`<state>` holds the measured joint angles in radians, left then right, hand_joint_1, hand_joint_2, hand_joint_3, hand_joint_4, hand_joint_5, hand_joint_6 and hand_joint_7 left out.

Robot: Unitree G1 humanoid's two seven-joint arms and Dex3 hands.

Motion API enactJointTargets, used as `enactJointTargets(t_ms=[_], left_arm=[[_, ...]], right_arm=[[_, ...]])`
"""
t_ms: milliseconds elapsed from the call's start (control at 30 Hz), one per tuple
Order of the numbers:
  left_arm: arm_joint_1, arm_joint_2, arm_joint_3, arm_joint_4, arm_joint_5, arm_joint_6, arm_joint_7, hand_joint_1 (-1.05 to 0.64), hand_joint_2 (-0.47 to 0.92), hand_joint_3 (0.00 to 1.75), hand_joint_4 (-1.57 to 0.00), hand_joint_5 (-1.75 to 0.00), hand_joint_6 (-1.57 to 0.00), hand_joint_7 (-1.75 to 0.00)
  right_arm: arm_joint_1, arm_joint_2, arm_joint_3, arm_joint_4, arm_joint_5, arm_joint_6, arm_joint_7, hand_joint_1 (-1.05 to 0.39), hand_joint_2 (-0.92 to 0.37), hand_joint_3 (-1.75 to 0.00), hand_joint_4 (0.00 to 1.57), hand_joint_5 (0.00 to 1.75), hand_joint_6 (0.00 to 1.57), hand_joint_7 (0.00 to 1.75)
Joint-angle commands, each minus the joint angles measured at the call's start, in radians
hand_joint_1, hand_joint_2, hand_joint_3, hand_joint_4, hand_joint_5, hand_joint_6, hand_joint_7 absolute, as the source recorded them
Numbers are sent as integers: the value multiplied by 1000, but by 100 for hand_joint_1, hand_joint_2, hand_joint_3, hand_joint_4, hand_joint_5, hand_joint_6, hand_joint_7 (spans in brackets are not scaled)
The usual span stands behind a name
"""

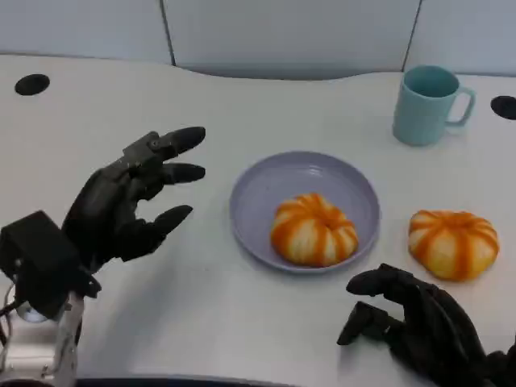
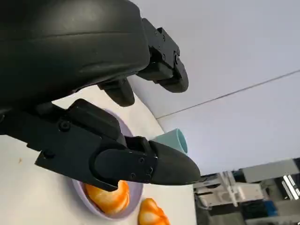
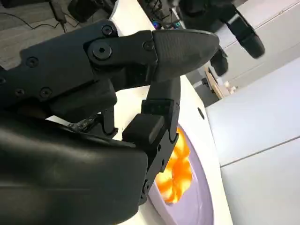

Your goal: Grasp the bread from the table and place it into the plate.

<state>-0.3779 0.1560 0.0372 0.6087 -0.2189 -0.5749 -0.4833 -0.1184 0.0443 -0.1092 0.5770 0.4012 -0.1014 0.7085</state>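
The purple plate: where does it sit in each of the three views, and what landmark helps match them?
Head view: purple plate at the picture's centre, between the two hands.
Left wrist view: much of it left of centre in the lower half, behind the left hand's fingers.
Right wrist view: lower right, past the right hand's fingers.
Shared landmark: the orange bread lying in the plate.

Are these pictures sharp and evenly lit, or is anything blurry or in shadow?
Head view: soft, even light, faint shadows beside the plate and mug, everything sharp. Left wrist view: the left hand looms dark and large. Right wrist view: the bread is slightly soft, the background blurred.
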Motion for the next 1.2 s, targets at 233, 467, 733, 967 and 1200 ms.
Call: enactJointTargets(t_ms=[233, 467, 733, 967, 1200], left_arm=[[18, -1, 24, -55, -21, 36, -19, -88, 92, 36, -21, -88, -40, -26], [18, -1, 25, -57, -20, 38, -19, -88, 92, 35, -21, -88, -40, -25], [19, -1, 26, -58, -20, 39, -19, -88, 92, 35, -21, -87, -41, -24], [412, -137, 120, -190, -369, 258, -153, -75, 92, 25, -27, -153, -35, -92], [437, -162, 149, -247, -385, 337, -161, -72, 92, 24, -26, -163, -28, -114]], right_arm=[[16, -9, -4, 27, -14, 7, -15, -52, -92, -35, 77, 127, 83, 79], [16, -9, -4, 28, -14, 6, -15, -52, -92, -35, 77, 126, 84, 78], [16, -9, -4, 28, -14, 6, -15, -52, -92, -35, 77, 126, 84, 77], [28, -20, 8, -31, -13, 48, -15, -49, -92, -41, 74, 132, 81, 80], [30, -18, 7, -38, -7, 49, -9, -50, -92, -41, 73, 135, 79, 84]])
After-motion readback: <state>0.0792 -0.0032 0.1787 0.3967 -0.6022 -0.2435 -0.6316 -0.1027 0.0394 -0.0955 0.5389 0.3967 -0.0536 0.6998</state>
